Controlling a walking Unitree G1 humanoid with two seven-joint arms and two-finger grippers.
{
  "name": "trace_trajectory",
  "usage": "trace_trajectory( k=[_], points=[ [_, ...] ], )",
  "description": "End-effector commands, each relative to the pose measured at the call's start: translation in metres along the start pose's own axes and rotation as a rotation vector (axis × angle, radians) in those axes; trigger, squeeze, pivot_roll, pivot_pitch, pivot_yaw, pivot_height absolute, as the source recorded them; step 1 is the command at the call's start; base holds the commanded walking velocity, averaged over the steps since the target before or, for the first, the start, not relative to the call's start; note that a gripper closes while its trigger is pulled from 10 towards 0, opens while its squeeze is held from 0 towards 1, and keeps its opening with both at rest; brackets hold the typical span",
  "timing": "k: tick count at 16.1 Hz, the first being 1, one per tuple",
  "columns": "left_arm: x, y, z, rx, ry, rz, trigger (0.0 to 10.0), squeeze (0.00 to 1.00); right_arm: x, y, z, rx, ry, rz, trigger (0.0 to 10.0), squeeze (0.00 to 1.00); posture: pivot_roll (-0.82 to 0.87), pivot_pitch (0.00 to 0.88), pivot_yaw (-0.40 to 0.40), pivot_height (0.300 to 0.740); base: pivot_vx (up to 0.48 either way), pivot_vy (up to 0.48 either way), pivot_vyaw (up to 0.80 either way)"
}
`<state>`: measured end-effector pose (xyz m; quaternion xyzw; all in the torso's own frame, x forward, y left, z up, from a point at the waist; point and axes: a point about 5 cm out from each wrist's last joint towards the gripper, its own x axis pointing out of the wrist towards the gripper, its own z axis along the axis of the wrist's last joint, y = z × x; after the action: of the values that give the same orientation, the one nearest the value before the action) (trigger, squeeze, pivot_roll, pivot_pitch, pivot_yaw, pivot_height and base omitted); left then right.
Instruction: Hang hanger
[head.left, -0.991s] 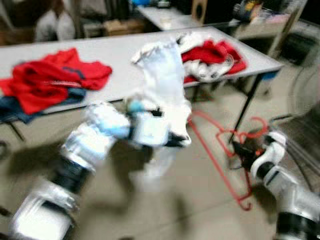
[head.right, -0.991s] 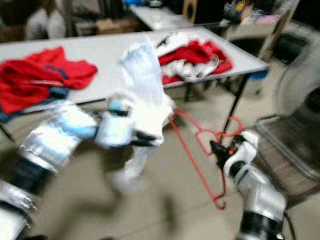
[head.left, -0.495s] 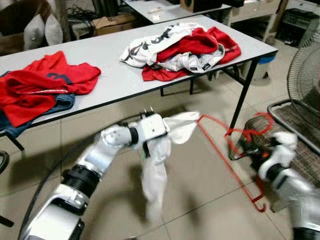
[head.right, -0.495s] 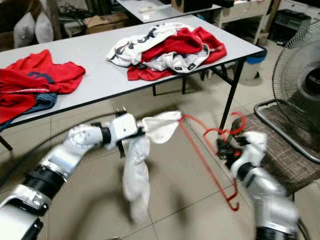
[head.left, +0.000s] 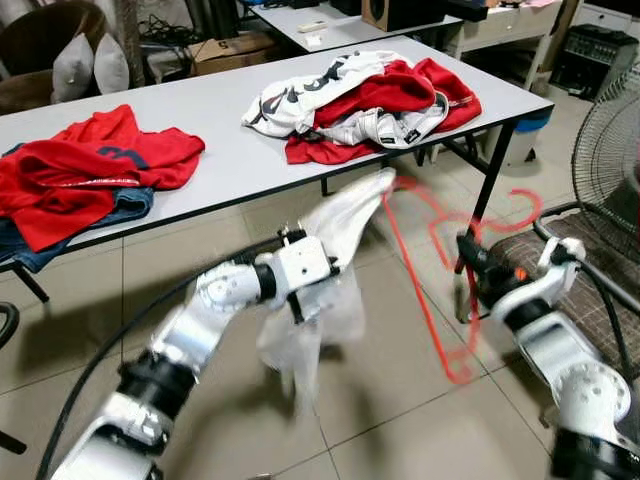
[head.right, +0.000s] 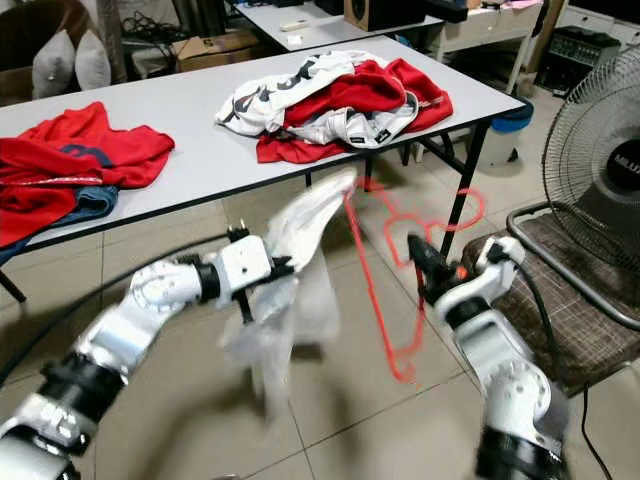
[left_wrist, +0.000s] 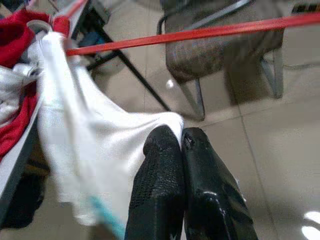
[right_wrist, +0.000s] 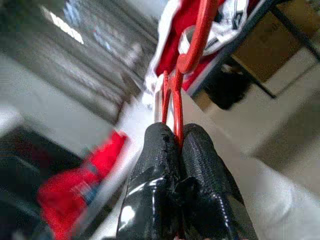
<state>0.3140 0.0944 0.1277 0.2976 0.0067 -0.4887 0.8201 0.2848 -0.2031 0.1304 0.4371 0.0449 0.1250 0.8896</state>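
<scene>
Red hanger (head.left: 430, 265), pinched by the right gripper (right_wrist: 177, 145) at frame right, risked shedding the white garment (head.left: 325, 270) clamped by the left gripper (left_wrist: 181, 142).

The right hand raised the hanger (head.left: 432, 262) and the left lowered the garment (head.left: 330, 268).
</scene>
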Motion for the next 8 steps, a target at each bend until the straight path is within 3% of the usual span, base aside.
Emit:
trace_trajectory(
  k=[1, 5, 8],
  points=[
    [-0.001, 0.004, 0.011, 0.029, -0.054, 0.013, 10.0, 0.0, 0.002, 0.002, 0.005, 0.039, -0.026, 0.007, 10.0, 0.0, -0.05, 0.0, 0.052, 0.74, 0.0, 0.0, 0.0],
    [0.003, -0.009, 0.025, 0.064, -0.121, -0.017, 10.0, 0.0, 0.019, 0.01, 0.007, 0.146, -0.041, 0.002, 10.0, 0.0, -0.06, 0.0, 0.044, 0.74, 0.0, 0.0, 0.0],
    [0.006, -0.018, 0.032, 0.039, -0.161, -0.049, 10.0, 0.0, 0.029, 0.009, 0.014, 0.217, -0.091, -0.047, 10.0, 0.0, -0.06, 0.0, 0.039, 0.74, 0.0, 0.0, 0.0]
  ],
)
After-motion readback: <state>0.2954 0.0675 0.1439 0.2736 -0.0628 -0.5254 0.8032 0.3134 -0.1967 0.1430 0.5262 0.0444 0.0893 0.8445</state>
